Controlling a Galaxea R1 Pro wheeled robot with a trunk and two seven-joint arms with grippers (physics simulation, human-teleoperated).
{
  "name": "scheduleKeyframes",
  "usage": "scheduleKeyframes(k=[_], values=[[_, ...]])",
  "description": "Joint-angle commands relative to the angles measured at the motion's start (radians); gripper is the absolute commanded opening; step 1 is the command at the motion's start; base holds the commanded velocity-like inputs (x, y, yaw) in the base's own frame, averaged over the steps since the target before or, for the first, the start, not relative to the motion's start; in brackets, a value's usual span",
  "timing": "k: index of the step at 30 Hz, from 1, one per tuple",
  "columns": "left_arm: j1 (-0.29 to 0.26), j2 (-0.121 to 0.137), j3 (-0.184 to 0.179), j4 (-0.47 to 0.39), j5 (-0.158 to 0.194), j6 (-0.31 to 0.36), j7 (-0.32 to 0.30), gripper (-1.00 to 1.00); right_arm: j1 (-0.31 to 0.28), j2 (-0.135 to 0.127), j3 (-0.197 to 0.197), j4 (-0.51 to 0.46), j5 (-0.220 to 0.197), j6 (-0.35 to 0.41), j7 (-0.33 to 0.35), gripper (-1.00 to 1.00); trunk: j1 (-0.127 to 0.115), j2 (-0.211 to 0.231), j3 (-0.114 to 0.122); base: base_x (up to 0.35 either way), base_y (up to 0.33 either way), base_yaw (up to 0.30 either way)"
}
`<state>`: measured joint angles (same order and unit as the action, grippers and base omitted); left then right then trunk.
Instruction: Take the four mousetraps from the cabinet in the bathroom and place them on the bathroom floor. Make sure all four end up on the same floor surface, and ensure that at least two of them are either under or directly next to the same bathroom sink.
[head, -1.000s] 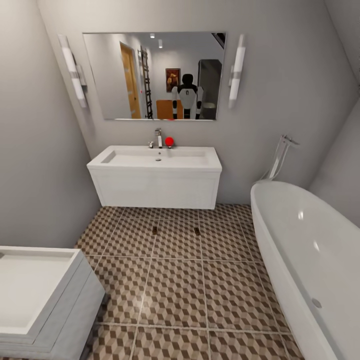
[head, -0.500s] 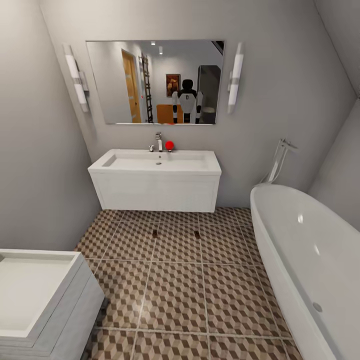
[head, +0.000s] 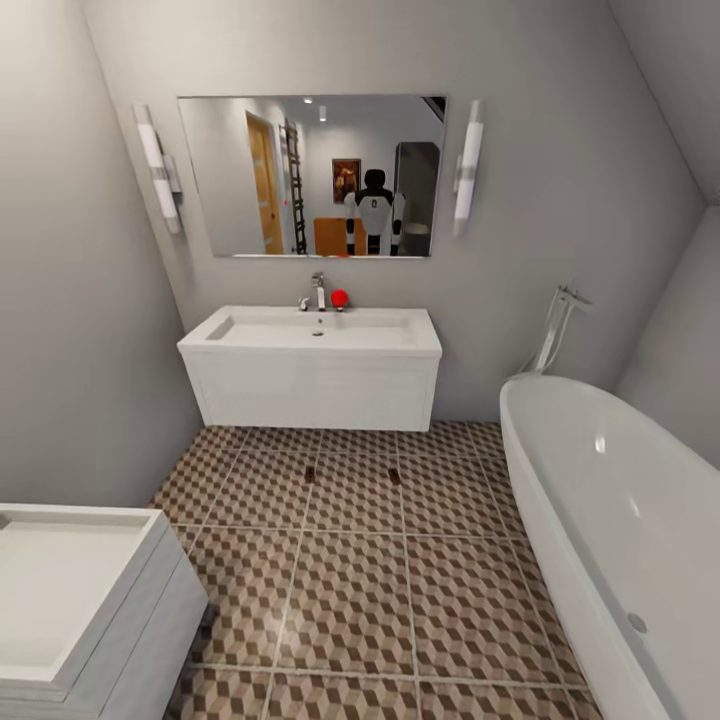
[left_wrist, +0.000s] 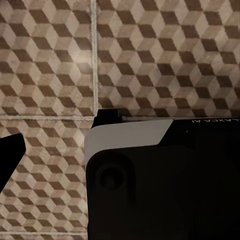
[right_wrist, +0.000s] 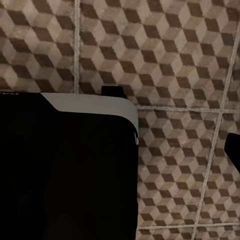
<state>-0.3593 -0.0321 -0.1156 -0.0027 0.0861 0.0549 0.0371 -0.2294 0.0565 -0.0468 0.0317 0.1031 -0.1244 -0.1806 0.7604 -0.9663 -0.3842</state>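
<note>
Two small brown mousetraps (head: 310, 473) (head: 394, 475) lie on the cube-patterned bathroom floor (head: 350, 590), just in front of the white vanity that carries the bathroom sink (head: 312, 332). A chrome tap and a red egg-shaped object (head: 340, 298) stand at the basin's back rim. In the mirror (head: 312, 175) I see my own reflection and an orange-brown cabinet (head: 334, 236) behind me. My left gripper (left_wrist: 120, 165) and right gripper (right_wrist: 120, 160) hang over floor tiles beside my dark body. One dark finger (left_wrist: 11, 155) (right_wrist: 233, 150) of each sits at the picture's edge, holding nothing.
A long white bathtub (head: 610, 520) with a chrome filler (head: 556, 325) runs along the right side. A second white basin unit (head: 70, 590) stands at the near left. Grey walls close both sides, and open tile lies between the tub and that unit.
The whole head view has shifted: sink, mirror and mousetraps sit lower and look slightly smaller, so the camera has moved. Nothing in the room has moved.
</note>
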Motion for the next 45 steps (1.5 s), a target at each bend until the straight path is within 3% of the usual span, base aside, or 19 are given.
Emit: scheduleKeyframes(k=[1, 9, 21, 45], values=[[0.000, -0.001, -0.008, 0.000, 0.009, 0.004, 0.003, 1.00, -0.002, 0.000, -0.005, 0.003, 0.010, -0.005, -0.005, 1.00, 0.000, -0.001, 0.001, 0.000, 0.000, 0.000], [0.008, -0.008, -0.009, 0.000, 0.009, 0.005, -0.012, 1.00, 0.003, -0.003, -0.006, 0.004, 0.008, -0.007, -0.004, 1.00, 0.000, -0.001, 0.013, 0.000, 0.000, 0.000], [0.038, -0.026, -0.008, 0.000, 0.012, 0.021, -0.113, 1.00, 0.044, -0.009, -0.008, 0.002, 0.007, -0.009, 0.013, 1.00, 0.000, -0.001, 0.032, 0.000, 0.000, 0.000], [0.085, -0.038, -0.007, 0.000, 0.018, 0.009, -0.119, 1.00, 0.048, -0.009, -0.008, 0.002, 0.007, 0.005, 0.005, 1.00, 0.000, -0.001, 0.051, 0.000, 0.000, -0.002]])
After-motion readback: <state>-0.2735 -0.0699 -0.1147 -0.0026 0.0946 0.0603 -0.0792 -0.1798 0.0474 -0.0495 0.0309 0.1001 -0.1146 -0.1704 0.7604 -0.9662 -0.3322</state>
